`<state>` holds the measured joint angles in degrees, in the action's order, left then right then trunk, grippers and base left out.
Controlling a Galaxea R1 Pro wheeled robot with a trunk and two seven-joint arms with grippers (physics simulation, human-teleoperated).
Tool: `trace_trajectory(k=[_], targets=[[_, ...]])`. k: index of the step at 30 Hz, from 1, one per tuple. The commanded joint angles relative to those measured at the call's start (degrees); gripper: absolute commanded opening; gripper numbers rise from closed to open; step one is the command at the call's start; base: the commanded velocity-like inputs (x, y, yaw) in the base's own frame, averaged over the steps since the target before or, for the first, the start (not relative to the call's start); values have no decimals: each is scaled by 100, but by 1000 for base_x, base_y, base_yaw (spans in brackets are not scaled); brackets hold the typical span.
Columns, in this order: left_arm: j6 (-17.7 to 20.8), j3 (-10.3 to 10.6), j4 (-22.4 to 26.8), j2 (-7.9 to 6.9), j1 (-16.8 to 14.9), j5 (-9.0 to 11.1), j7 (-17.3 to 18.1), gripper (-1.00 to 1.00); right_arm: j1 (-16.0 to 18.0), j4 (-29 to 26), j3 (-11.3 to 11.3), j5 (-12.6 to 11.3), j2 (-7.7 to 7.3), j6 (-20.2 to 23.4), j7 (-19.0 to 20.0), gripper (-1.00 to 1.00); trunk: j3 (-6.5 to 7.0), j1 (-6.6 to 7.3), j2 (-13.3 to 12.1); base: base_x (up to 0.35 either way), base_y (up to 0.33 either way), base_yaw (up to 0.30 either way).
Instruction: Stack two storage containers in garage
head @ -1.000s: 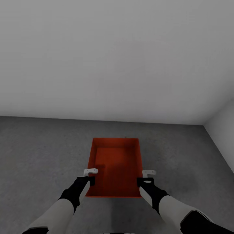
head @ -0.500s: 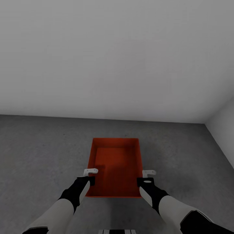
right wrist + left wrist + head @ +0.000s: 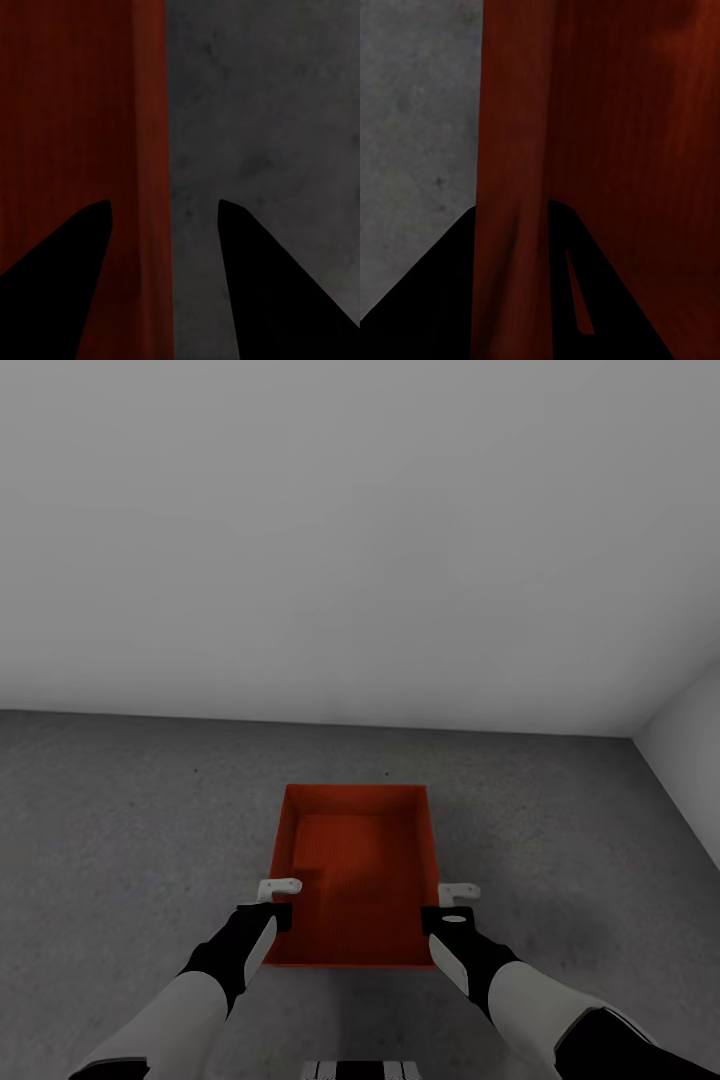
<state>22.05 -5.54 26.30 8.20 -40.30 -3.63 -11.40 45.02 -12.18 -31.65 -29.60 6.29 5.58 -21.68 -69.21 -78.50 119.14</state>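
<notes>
One orange-red storage container (image 3: 355, 870) lies low over the dark grey concrete floor (image 3: 130, 830) of the garage, open side up. I cannot tell whether it touches the floor. My left gripper (image 3: 280, 895) straddles its left wall near the front corner. In the left wrist view the ribbed wall (image 3: 510, 112) fills the gap between the fingers, so the left gripper (image 3: 510, 204) is shut on it. My right gripper (image 3: 455, 900) straddles the right wall. In the right wrist view the wall (image 3: 154, 112) runs between the fingers of the right gripper (image 3: 165, 202), with floor showing beside it, so this one is open.
A plain pale grey wall (image 3: 360, 540) stands behind the container. A second wall (image 3: 690, 750) closes the corner at the right. Bare concrete spreads to the left and right of the container. A striped part of my base (image 3: 355, 1070) shows at the lower edge.
The striped part of my base has come into view at the lower edge. The container and both grippers hold the same places.
</notes>
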Motion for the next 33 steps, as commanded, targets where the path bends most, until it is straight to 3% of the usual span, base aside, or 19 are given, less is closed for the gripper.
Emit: trace_trajectory(k=[1, 19, 33], targets=[[56, -35, 4, -29, 4, -147, -29, -100, 7, -138, 133, 59, -5, 39, -12, -100, -22, -22, 43, 0, 0, 0], [55, -35, 6, -27, 4, -147, -29, -100, 7, -143, 133, 59, -5, 39, -12, -100, -345, -417, 765, 0, 0, 0], [56, -35, 7, -25, 4, -147, -29, -100, 7, -144, 133, 59, -4, 39, -12, -100, -345, -417, 765, 0, 0, 0]])
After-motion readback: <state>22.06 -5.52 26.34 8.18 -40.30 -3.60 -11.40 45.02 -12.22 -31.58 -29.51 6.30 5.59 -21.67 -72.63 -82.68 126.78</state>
